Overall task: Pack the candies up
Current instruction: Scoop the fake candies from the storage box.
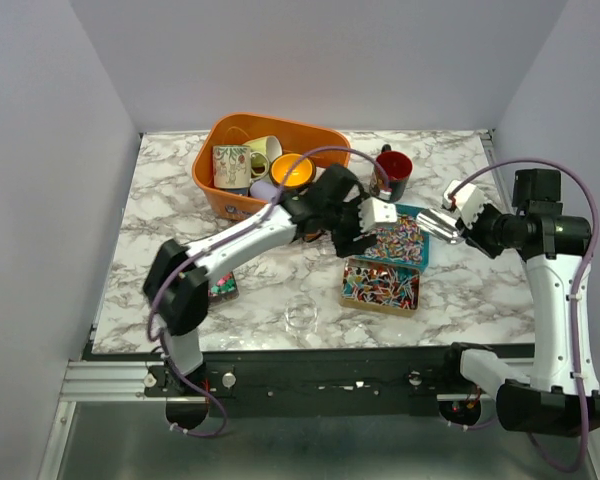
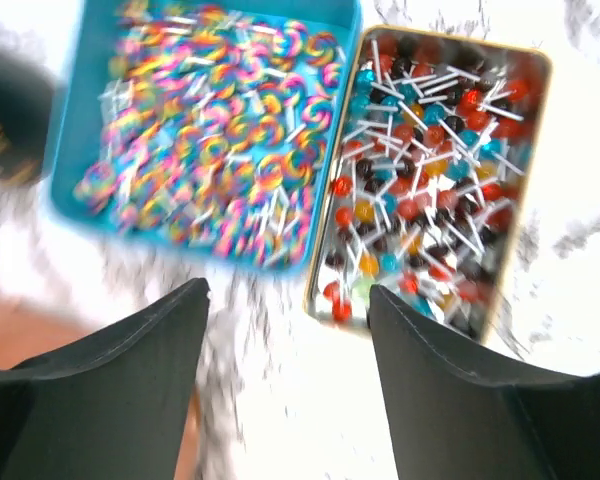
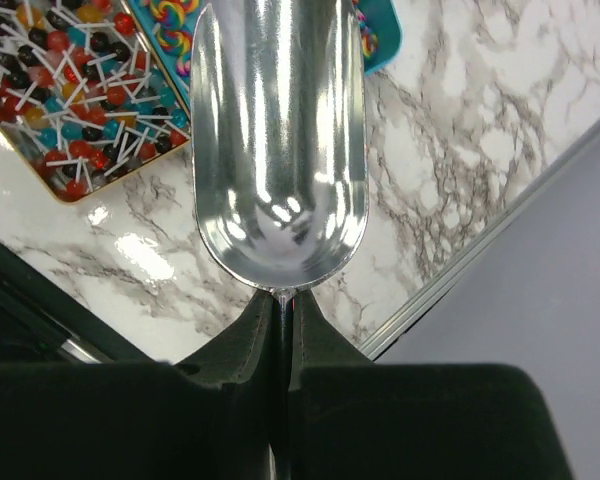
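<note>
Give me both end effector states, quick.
Left end effector: open, empty.
Right end effector: closed on the metal scoop handle.

top external: we look down from above and behind, far, whole table [image 1: 150, 210] | left wrist: we face down, close over blue tray [image 2: 75, 120] and gold tin [image 2: 542, 90] of candies [image 2: 430, 150] | right wrist: down along scoop [image 3: 280, 150], close; gold tin upper left, shared by all views

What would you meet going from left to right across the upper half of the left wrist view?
blurred dark object at the left edge → blue tray of rainbow swirl lollipops → gold tin of round ball lollipops
</note>
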Action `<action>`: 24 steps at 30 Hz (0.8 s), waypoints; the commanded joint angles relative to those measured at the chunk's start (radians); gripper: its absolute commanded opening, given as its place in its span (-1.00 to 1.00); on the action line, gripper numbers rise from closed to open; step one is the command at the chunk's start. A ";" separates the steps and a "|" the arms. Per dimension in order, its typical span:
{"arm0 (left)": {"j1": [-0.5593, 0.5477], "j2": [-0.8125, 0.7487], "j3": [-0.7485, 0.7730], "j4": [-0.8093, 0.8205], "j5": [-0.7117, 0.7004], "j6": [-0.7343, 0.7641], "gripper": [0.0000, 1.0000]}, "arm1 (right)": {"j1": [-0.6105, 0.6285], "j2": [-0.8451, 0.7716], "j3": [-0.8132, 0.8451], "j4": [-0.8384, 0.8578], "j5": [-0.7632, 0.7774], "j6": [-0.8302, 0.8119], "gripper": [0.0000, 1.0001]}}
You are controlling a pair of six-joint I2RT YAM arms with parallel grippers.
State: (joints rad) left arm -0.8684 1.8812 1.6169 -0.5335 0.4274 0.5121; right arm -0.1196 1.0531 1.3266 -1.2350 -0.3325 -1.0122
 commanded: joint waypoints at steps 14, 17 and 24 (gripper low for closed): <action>0.124 -0.254 -0.566 0.285 0.091 -0.248 -0.94 | 0.554 0.232 -0.029 -0.296 0.464 -0.201 -0.99; 0.123 -0.226 -0.578 0.340 0.102 -0.311 -1.00 | 0.578 0.245 -0.084 -0.296 0.572 -0.218 -0.99; 0.123 -0.192 -0.597 0.445 0.116 -0.414 -1.00 | 0.621 0.258 -0.150 -0.294 0.731 -0.235 -0.99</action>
State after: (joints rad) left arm -0.7464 1.6669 1.0283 -0.1909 0.4957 0.1707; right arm 0.4706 1.3018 1.2057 -1.3270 0.2237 -1.2327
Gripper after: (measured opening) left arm 0.005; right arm 0.156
